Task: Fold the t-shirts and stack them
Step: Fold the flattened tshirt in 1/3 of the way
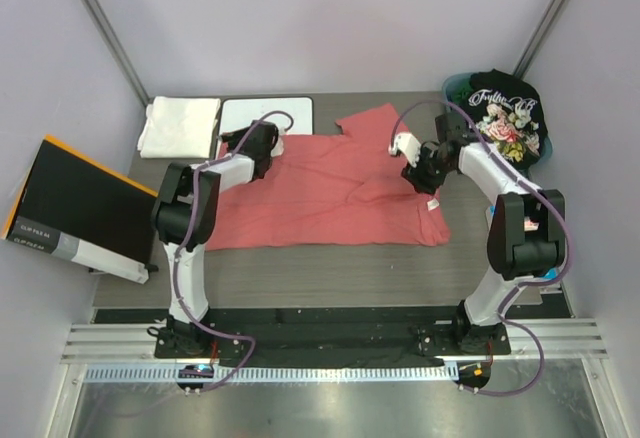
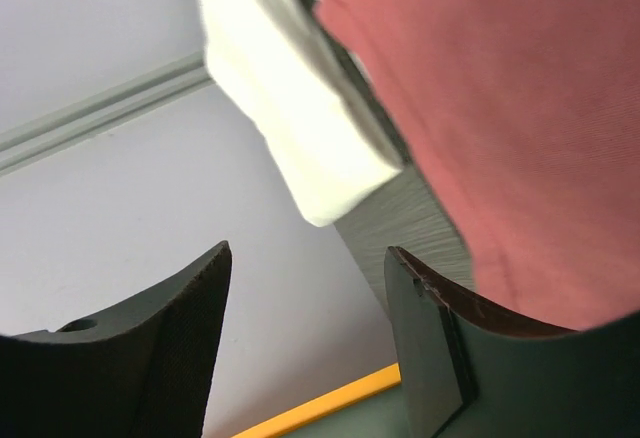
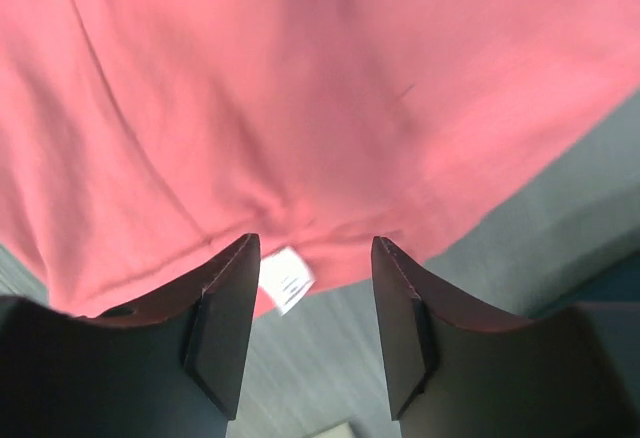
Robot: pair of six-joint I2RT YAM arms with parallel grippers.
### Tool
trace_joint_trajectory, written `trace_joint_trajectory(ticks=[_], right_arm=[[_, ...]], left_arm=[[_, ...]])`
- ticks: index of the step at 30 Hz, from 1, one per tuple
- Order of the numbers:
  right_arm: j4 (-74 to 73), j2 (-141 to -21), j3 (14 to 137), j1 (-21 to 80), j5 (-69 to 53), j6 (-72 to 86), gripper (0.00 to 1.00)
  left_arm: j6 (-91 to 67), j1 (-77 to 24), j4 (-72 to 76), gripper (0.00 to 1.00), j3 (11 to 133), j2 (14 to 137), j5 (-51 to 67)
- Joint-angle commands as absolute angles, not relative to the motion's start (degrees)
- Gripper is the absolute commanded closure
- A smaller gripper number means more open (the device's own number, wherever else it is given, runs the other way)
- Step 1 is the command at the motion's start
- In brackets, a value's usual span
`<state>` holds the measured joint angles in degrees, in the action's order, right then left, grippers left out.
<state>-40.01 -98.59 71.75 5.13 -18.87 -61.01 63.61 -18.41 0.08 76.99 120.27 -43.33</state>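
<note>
**Tools released above the spread salmon-red t-shirt**

Nearest the arm bases, the grey tabletop (image 1: 330, 268) is bare along its front edge. A black box with an orange edge (image 1: 75, 208) leans off its left side; the white lettering on it is too small to read.

The salmon-red t-shirt (image 1: 330, 193) lies spread flat across the middle of the tabletop, one sleeve pointing to the far side. The right tool (image 1: 428, 183) hangs over the shirt's right edge with its jaws apart, grasping nothing. The right wrist view shows a small white sewn-in label (image 3: 286, 279) poking out from under the hem, framed between the two fingers; its print is blurred. The left tool (image 1: 262, 143) sits at the shirt's far left corner, also released. Its wrist view shows a clear gap between the fingers and the red cloth off to one side.

At the far left lies the folded white t-shirt (image 1: 180, 126), with a whiteboard (image 1: 265, 113) just beside it. In the far right corner, the black t-shirt (image 1: 505, 118) is heaped in a teal basket (image 1: 455, 86). Its floral print and white script face up, but the script cannot be read.
</note>
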Motion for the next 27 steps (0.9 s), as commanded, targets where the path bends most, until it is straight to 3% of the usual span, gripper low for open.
trace_joint_trajectory(ticks=[1,9,16,27], right_arm=[[-41.49,-100.53,84.60,6.59,-29.26,-51.35,0.46],[-44.12,-120.31,104.57,8.61,-37.43,-44.30,0.46],[-63.49,-132.00,120.99,8.61,-43.06,-52.19,0.47],[-79.19,-132.54,122.17,8.61,-43.77,-63.19,0.45]], left_arm=[[62.58,-20.65,0.44,0.35,77.43,114.17,-41.22],[63.11,-22.24,0.35,0.34,76.03,114.70,-40.43],[63.11,-22.24,0.35,0.34,75.32,114.43,-41.04],[62.93,-22.32,0.09,0.34,76.02,115.84,-41.92]])
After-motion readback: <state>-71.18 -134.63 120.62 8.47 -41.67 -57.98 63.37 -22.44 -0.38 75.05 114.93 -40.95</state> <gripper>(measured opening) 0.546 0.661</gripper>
